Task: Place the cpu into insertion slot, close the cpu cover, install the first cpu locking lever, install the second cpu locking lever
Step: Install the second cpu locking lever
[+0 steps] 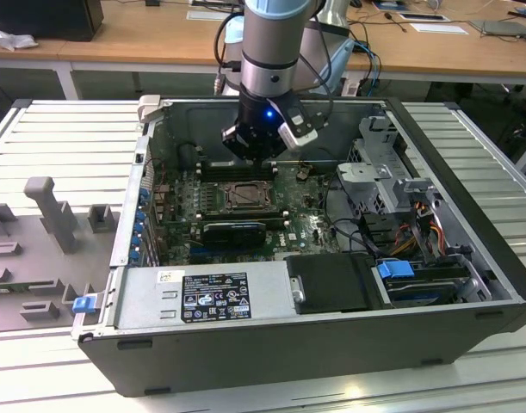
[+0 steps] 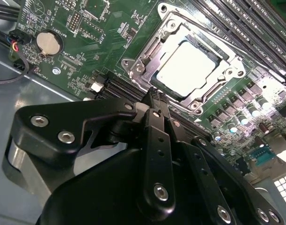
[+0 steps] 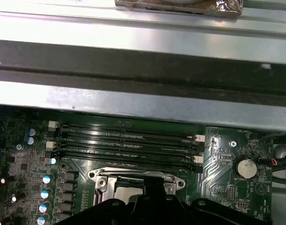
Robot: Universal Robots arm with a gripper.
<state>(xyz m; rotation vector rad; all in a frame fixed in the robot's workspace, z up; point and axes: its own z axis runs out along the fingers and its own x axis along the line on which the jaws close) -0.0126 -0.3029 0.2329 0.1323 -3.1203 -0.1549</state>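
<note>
CPU (image 2: 187, 69): pale, smooth, satin face with a soft sheen. Cover (image 2: 147, 55): bare grey metal, bright glints along its edges. End effector (image 2: 154, 101): matt black links, plastic or coated metal not distinguishable, with shiny metal screws. Board (image 2: 93, 42): glossy green laminate. Coin cell (image 2: 48, 42): polished metal. Case (image 1: 469, 232): dull grey sheet metal. Table (image 1: 64, 129): ribbed, brushed, silvery metal. Memory slots (image 3: 126, 140): black plastic.

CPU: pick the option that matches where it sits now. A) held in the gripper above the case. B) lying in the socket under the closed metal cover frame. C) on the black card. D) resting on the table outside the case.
B: in the second wrist view the cpu shows pale through the window of the cpu cover, which lies flat over the insertion slot.
</note>
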